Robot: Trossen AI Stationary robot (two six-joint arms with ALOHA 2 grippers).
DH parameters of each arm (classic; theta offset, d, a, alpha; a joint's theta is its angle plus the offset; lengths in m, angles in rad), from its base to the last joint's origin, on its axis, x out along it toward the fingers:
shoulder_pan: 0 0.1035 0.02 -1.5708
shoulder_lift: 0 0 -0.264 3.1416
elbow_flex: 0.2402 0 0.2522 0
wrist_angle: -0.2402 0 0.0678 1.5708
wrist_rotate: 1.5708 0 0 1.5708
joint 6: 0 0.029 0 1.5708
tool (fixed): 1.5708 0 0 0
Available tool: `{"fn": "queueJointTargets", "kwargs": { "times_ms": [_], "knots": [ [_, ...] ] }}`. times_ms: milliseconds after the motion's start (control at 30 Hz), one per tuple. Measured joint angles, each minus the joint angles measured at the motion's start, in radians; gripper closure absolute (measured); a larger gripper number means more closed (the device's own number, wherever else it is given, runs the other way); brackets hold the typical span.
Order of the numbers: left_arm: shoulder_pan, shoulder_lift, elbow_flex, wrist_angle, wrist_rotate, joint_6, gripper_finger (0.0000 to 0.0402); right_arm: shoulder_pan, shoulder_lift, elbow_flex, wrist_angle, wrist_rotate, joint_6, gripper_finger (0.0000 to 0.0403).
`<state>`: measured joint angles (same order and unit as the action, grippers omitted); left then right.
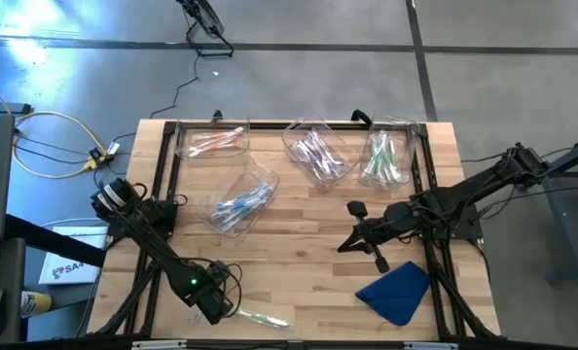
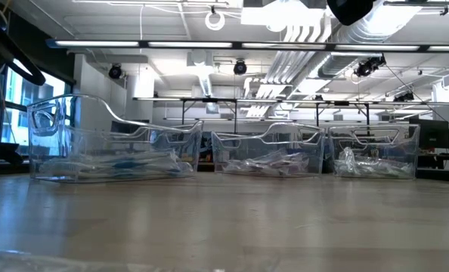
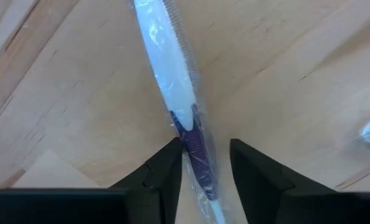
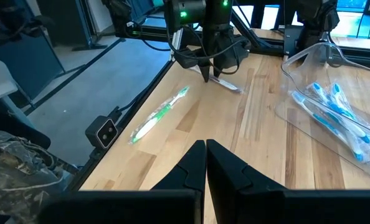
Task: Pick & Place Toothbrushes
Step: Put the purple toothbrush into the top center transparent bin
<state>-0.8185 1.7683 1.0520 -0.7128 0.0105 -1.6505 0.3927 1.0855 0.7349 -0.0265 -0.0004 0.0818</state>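
Observation:
A wrapped white toothbrush [image 3: 170, 87] with a purple grip lies flat on the wooden table near its front edge. My left gripper [image 3: 207, 165] points straight down over it, open, with one finger on each side of the purple grip; in the right wrist view the left gripper [image 4: 208, 73] stands on the table. A green toothbrush [image 4: 160, 115] lies loose beside it, to its right in the high view [image 1: 266, 318]. My right gripper [image 4: 205, 155] hangs shut above mid-table, touching nothing. My left gripper comes from above, its fingers across the toothbrush. One finger [image 3: 167, 163] meets the wrapper at the purple grip [image 3: 192, 142]; the other finger [image 3: 250, 168] stands apart from it. The toothbrush lies flat on the table.
Clear bins stand at the far side, holding pink [image 1: 211, 143], blue [image 1: 240, 201], purple [image 1: 318, 154] and green [image 1: 384, 157] brushes. A blue cloth [image 1: 398, 292] lies at the near right. A black frame rail [image 1: 299, 124] runs along the table's far edge.

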Motion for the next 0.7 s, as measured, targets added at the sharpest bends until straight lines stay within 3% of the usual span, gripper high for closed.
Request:
{"fn": "queueJointTargets", "kwargs": {
  "times_ms": [367, 700],
  "knots": [
    [0.000, 0.001, -0.001, 0.012, -0.003, 0.001, 0.0365, 0.000, 0.000, 0.000, 0.000, 0.001, -0.008, 0.0398],
    [0.000, -0.003, 0.011, 0.006, -0.015, 0.041, 0.0370, 0.000, -0.014, 0.000, -0.054, -0.002, 0.002, 0.0398]
  ]
}}
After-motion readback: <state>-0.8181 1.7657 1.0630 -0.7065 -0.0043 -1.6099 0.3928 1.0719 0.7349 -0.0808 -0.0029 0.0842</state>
